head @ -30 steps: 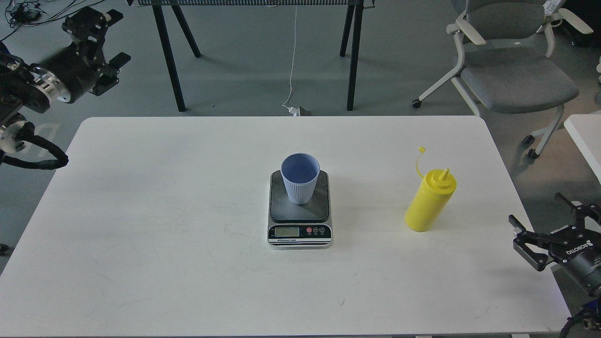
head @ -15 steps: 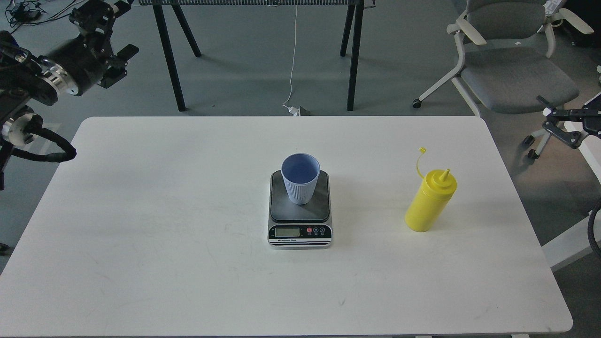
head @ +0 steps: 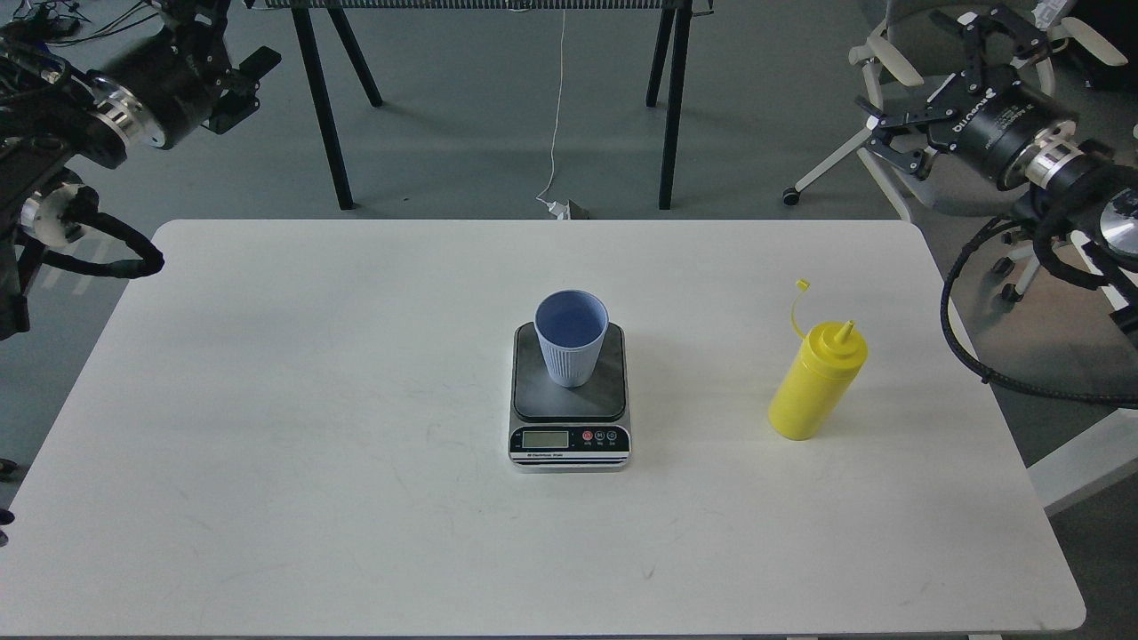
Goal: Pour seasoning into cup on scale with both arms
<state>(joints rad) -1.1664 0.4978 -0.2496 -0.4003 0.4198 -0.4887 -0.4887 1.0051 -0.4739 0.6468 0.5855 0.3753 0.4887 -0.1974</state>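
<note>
The light blue ribbed cup (head: 571,339) stands upright on the dark platform of the small scale (head: 569,441) at the middle of the white table (head: 267,400). The yellow seasoning bottle (head: 815,384) stands to its right, cap off and hanging on its tether. My left gripper (head: 227,44) is high at the far left, beyond the table's back left corner, open and empty, partly cut off by the top edge. My right gripper (head: 929,76) is high at the far right, beyond the back right corner, with its fingers spread wide and empty. Both are far from the cup and bottle.
A grey office chair (head: 898,31) stands behind my right gripper. Black trestle legs (head: 671,98) and a hanging white cable (head: 556,107) are beyond the table's back edge. Part of another white table (head: 1080,449) shows at the right.
My right arm has swung up from low beside the table's right edge to high at the far right. My left arm has risen a little. Cup, scale and bottle have not moved.
</note>
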